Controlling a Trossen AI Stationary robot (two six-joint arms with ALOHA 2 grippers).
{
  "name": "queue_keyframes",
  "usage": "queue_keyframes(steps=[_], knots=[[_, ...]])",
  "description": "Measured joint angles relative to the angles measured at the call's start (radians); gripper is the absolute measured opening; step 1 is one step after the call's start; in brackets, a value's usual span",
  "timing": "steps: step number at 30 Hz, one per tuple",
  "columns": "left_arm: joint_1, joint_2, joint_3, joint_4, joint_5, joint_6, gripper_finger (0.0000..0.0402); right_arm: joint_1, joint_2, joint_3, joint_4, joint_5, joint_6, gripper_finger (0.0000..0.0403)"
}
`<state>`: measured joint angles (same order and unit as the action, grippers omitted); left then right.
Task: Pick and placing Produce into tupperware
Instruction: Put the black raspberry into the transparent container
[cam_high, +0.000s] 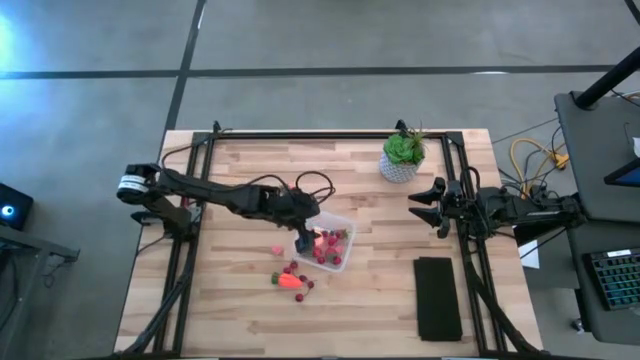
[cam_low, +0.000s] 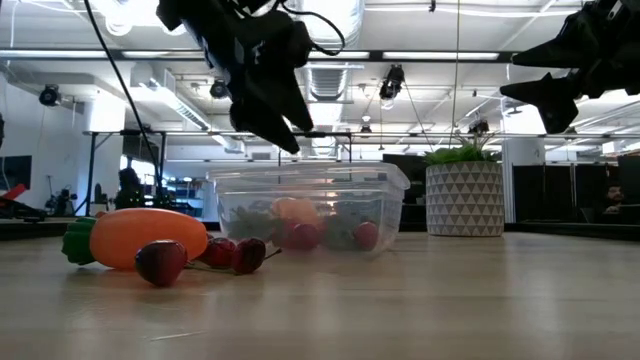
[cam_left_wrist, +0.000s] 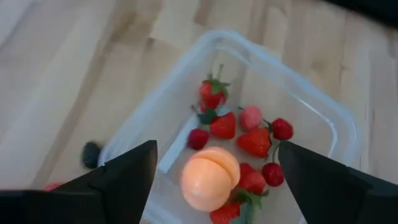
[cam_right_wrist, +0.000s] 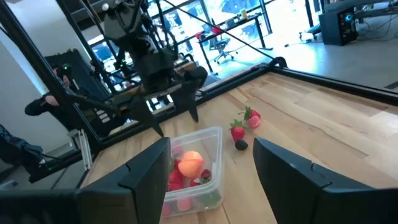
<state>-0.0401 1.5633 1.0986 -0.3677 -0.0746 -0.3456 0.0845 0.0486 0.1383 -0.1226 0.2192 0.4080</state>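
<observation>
In the low view, nearest the camera, an orange carrot-like piece (cam_low: 140, 238) with a green top is seen lying on the wooden table (cam_low: 420, 300), with a dark red round piece (cam_low: 161, 262) just in front of it and a few small red pieces (cam_low: 232, 254) just beside it. Behind these, the clear tupperware (cam_low: 310, 208) is set upright near the middle of the table, and red strawberry-like pieces (cam_left_wrist: 255, 142) and a pink-orange round fruit (cam_left_wrist: 210, 178) are held inside it. In the high view, a few more loose pieces are scattered on the wood just beside the box, among them the carrot and one small pink piece (cam_high: 277, 250) a little apart. The left gripper (cam_high: 304, 238) is held just above the box's edge, on the left arm's side; its fingers (cam_left_wrist: 124, 180) are spread wide with nothing between them, and the round fruit is seen in the box below the gap. Farther back, a green potted plant (cam_low: 464, 198) in a patterned white pot is stood on the table. The right gripper (cam_high: 420, 205) is held raised near the table's right edge, well apart from the box, its fingers parted and nothing gripped. A flat black slab (cam_high: 438, 298) is laid on the wood near the right arm
</observation>
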Motion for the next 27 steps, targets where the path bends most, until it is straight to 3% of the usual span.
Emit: queue_keyframes(steps=[3, 5, 9, 11, 15, 19, 27], knots=[[0.039, -0.007, 0.04, -0.07, -0.016, -0.105, 0.0317, 0.0, 0.0, 0.0, 0.0, 0.0, 0.0, 0.0221], [0.077, -0.007, 0.058, -0.129, -0.01, -0.077, 0.0309, 0.0, 0.0, 0.0, 0.0, 0.0, 0.0, 0.0221], [0.117, -0.015, 0.08, -0.21, 0.058, 0.448, 0.0284, 0.0, 0.0, 0.0, 0.0, 0.0, 0.0, 0.0221], [0.119, -0.023, 0.079, -0.281, 0.032, 0.677, 0.0272, 0.0, 0.0, 0.0, 0.0, 0.0, 0.0, 0.0221], [0.153, -0.02, 0.048, -0.277, -0.049, 0.932, 0.0255, 0.0, 0.0, 0.0, 0.0, 0.0, 0.0, 0.0221], [0.185, 0.016, 0.026, -0.233, -0.048, 1.013, 0.0249, 0.0, 0.0, 0.0, 0.0, 0.001, 0.0, 0.0221], [0.23, 0.082, 0.007, -0.14, 0.019, 1.033, 0.0248, 0.0, 0.0, 0.0, 0.001, 0.001, 0.0, 0.0221]])
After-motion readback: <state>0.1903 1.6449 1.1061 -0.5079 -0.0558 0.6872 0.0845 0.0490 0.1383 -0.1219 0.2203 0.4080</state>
